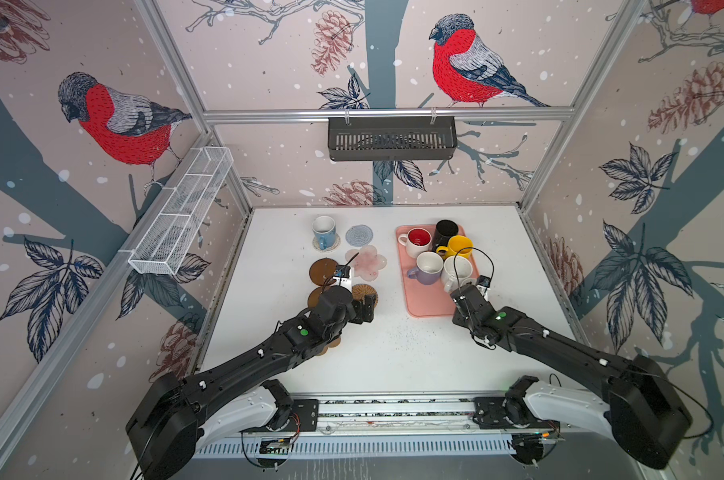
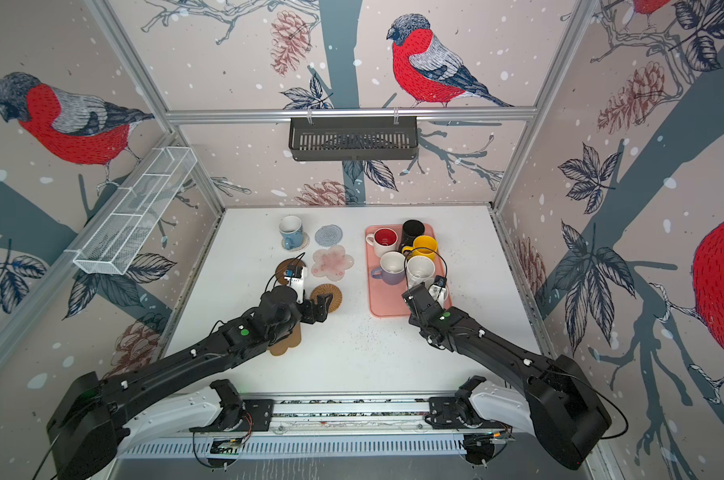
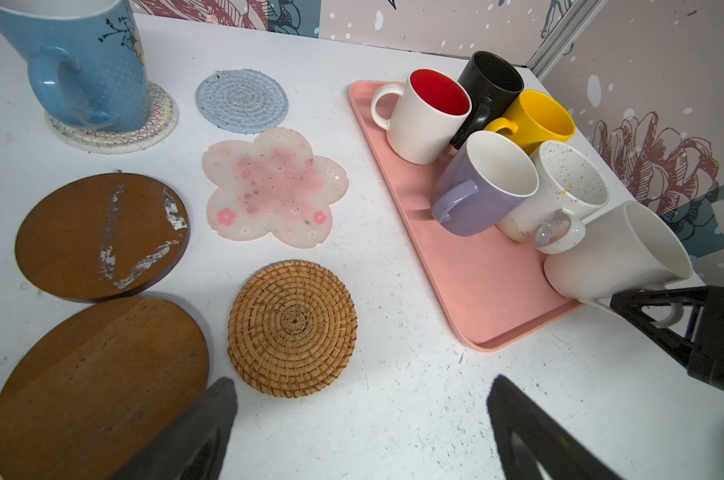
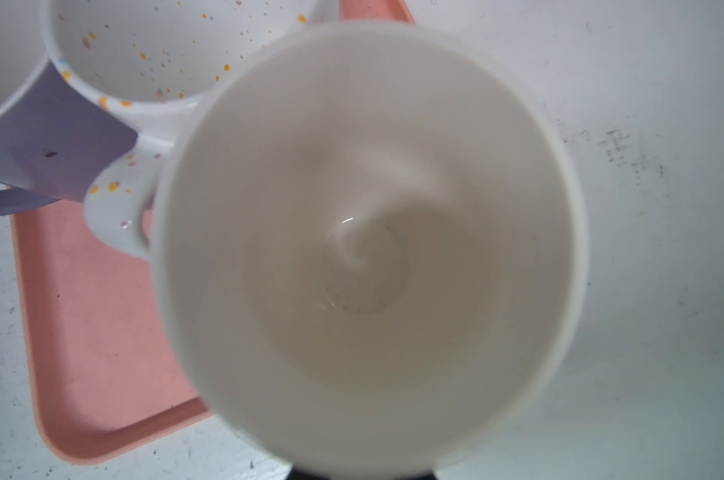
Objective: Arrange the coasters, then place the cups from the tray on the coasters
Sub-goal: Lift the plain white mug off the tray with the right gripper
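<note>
On the pink tray (image 1: 429,301) stand a red-lined white cup (image 1: 416,241), a black one (image 1: 445,230), a yellow one (image 1: 459,245), a lavender one (image 1: 427,268) and a speckled white one (image 1: 456,269). My right gripper (image 3: 659,311) is shut on the handle of a plain white cup (image 3: 614,253) at the tray's near right corner; this cup (image 4: 368,249) fills the right wrist view and hides the fingers. A light blue cup (image 1: 323,230) sits on the beige woven coaster (image 3: 115,135). My left gripper (image 3: 360,386) hangs open beside the wicker coaster (image 3: 291,328), holding nothing.
A grey-blue woven coaster (image 3: 242,99), a pink flower coaster (image 3: 273,187) and two brown discs (image 3: 102,235) (image 3: 98,382) lie left of the tray. A cork flower coaster (image 2: 287,343) pokes out under the left arm. A dark basket (image 1: 391,139) and a wire rack (image 1: 181,212) hang on the walls.
</note>
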### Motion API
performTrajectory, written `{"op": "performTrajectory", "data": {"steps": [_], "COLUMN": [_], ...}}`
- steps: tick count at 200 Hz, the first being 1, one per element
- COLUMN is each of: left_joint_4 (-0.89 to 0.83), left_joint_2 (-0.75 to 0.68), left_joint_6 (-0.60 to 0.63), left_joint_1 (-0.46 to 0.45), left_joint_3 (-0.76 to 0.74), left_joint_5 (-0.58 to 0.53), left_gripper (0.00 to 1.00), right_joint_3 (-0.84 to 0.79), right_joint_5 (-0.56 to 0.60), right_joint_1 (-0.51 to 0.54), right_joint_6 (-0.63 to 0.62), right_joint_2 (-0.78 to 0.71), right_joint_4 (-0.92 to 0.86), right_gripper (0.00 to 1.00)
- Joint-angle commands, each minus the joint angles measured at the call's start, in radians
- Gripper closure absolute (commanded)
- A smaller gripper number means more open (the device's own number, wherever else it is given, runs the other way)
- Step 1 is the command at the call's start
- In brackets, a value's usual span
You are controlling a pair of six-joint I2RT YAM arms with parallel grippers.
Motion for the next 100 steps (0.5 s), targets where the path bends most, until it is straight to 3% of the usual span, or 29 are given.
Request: {"op": "performTrajectory", "data": {"steps": [1, 100], "left_joint_4": [-0.004, -0.056], "left_joint_2": [0.002, -0.048], "left_joint_6": [0.004, -0.006], "left_joint_1": [0.002, 0.006], "left_joint_3": [0.012, 0.038], "left_joint_5": [0.0, -0.017], "left_gripper": [0.05, 0.05], "right_joint_3": [-0.006, 0.016], "right_joint_5": [0.015, -0.003], "right_joint_1": [0.0, 0.003], "right_joint_6": [-0.007, -0.011], "right_joint_2": [-0.022, -0.133], "right_joint_4": [0.016, -0.058], "right_gripper": [0.92, 0.97]}}
